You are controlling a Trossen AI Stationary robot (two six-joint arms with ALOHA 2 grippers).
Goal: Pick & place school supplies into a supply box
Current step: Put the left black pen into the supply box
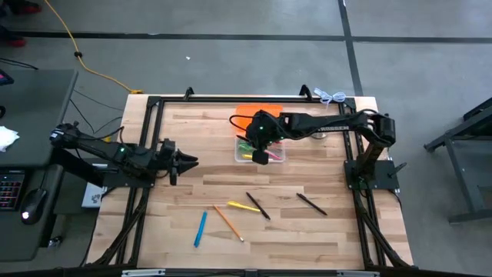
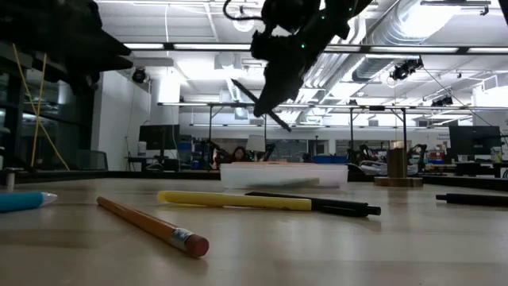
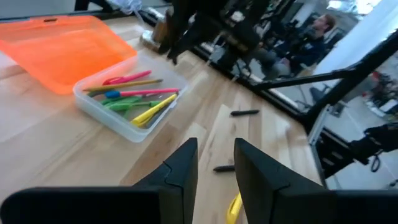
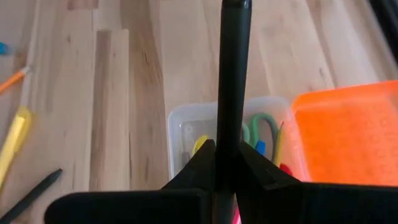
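Right gripper [image 1: 261, 156] hangs above the box [image 1: 259, 149], fingers [image 4: 202, 158] clamped on a black pen [image 4: 232, 81]. Pen sticks out past the fingertips, tilted in the low view [image 2: 262, 106], well clear of the bench [image 1: 323, 231]. Box sits directly below the fingers, clear tub, already holding pink, blue, green and yellow pens [image 3: 134, 99] plus green-handled scissors [image 4: 264, 127]. Orange lid [image 1: 259, 112] lies just beyond the box, touching or overlapping its far edge.

Left gripper [image 1: 183, 161] waits off to the left of the box, high over the bench, fingers [image 3: 180, 168] a little apart, holding nothing. Ahead of those fingers, the box and lid; farther on, the right arm.

Loose on the bench, on the near side of both grippers: blue pen [image 1: 200, 228], orange pencil [image 1: 228, 222] with pink eraser end [image 2: 194, 243], yellow pen [image 1: 243, 206], black pen [image 1: 257, 205] crossing just beside the yellow one, another black pen [image 1: 311, 203] farther right, apart from the rest. All lie flat.

Far side: yellow cable [image 1: 73, 46] on the floor, white cable [image 1: 329, 95] at the bench's back corner. A person [image 3: 314, 34] sits in the room behind the bench.
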